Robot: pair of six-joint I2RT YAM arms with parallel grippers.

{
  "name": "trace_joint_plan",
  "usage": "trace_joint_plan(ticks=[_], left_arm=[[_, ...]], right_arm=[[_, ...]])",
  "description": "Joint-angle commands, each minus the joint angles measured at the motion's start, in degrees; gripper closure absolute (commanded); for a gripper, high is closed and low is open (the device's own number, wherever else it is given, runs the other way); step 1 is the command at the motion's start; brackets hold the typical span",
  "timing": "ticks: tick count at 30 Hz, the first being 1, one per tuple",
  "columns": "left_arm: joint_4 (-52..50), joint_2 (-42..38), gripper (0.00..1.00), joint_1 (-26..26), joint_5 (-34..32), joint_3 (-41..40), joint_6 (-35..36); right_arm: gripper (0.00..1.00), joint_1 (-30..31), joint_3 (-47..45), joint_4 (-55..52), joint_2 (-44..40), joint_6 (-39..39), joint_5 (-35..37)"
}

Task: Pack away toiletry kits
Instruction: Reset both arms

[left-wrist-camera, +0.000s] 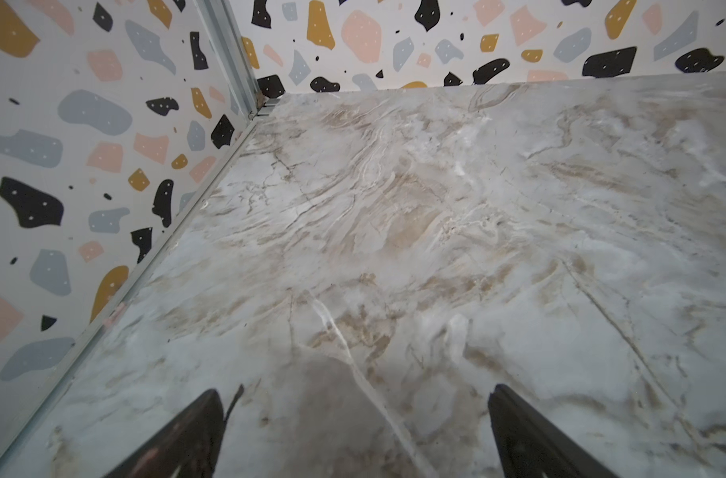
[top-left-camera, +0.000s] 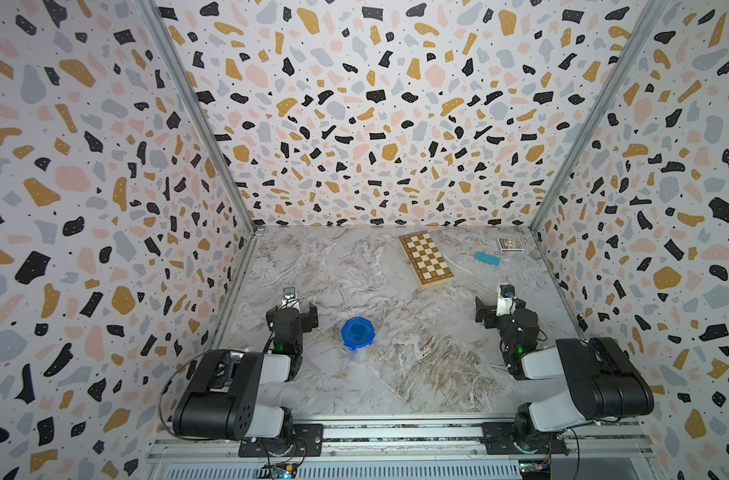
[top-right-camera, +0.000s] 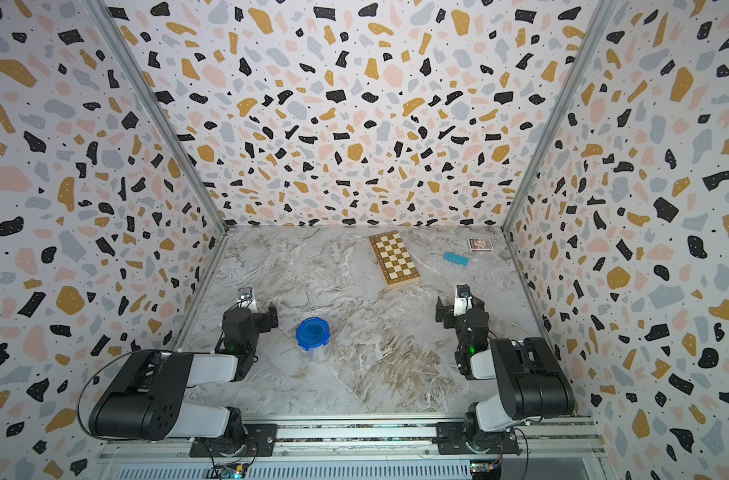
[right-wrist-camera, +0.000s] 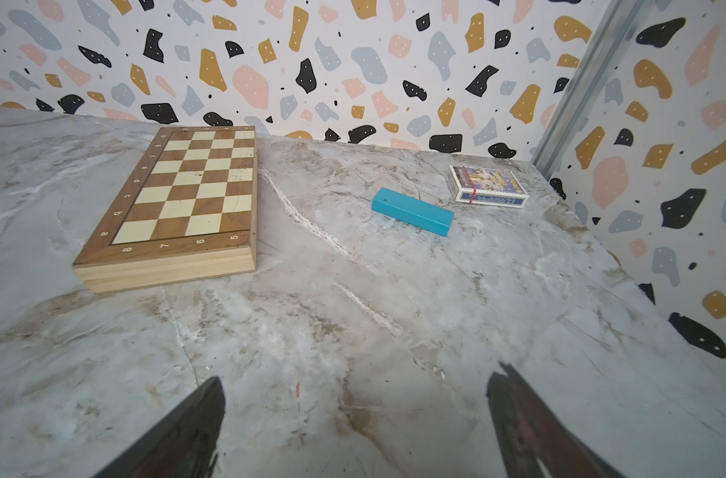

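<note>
Left gripper (left-wrist-camera: 353, 393) and right gripper (right-wrist-camera: 355, 376) gape empty. No toiletry kits show anywhere (maybe inside the blue-lidded jar (top-left-camera: 357, 332) beside the left gripper). Risk: the right one mistakes the teal block (right-wrist-camera: 413, 211) ahead for a kit.

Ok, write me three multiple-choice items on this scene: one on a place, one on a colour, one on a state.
1. The teal block lies:
A. leaning on the back wall
B. between the chessboard and the card box
C. on top of the chessboard

2. The container lid is:
A. red
B. green
C. blue

3. The right gripper is:
A. open and empty
B. shut on the teal block
C. shut on the card box

Answers: 1 B, the right wrist view shows it flat on the table between them; 2 C, both top views show it blue; 3 A, its jaws stand wide apart with nothing between them.
</note>
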Motion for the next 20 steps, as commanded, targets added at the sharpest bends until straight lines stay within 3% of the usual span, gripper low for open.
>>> trace_joint_plan(ticks=[1, 3, 6, 9, 20], left_arm=[[12.6, -0.4, 0.01, -1.6, -1.1, -4.5, 1.9], [11.0, 0.1, 0.01, -0.2, -3.0, -3.3, -0.8], [-4.2, -0.4, 0.01, 1.4, -0.8, 4.1, -2.1], [-4.4, 0.1, 0.01, 1.4, -0.5, 4.7, -1.6], [-4.7, -0.1, 0.01, 1.4, -0.6, 4.9, -1.7]], right_arm=[[0.00, 0.0, 0.7, 1.3, -0.5, 0.3, -0.1], [0.00, 0.0, 0.6, 1.2, -0.6, 0.3, -0.1], [0.00, 0.1, 0.6, 1.3, -0.6, 0.3, 0.0], [0.00, 1.4, -0.2, 2.5, -0.9, 0.0, 3.2], [0.00, 0.0, 0.7, 1.2, -0.8, 0.4, 0.2]])
